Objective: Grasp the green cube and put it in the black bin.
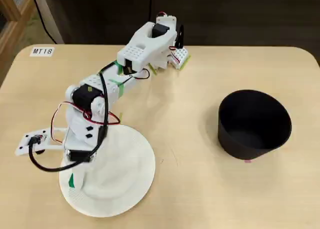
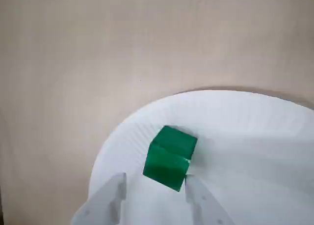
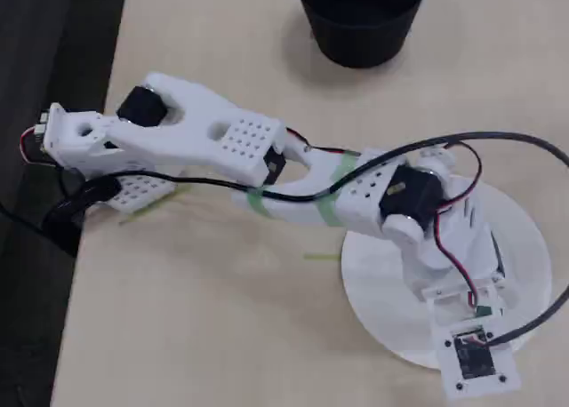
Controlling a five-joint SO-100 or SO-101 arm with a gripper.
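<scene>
One view only, wrist, shows whole green cube [image 2: 169, 157].

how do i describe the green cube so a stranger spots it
Find the big white plate on the tan table. In the wrist view the green cube sits on it near its left rim. It is the only solid bright green thing.

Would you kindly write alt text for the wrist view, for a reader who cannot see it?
A small green cube sits near the edge of a white plate on a pale tabletop, seen from above. The gripper enters from the bottom edge, its two white fingers open and flanking the cube's near side, the right one at its corner.
</scene>
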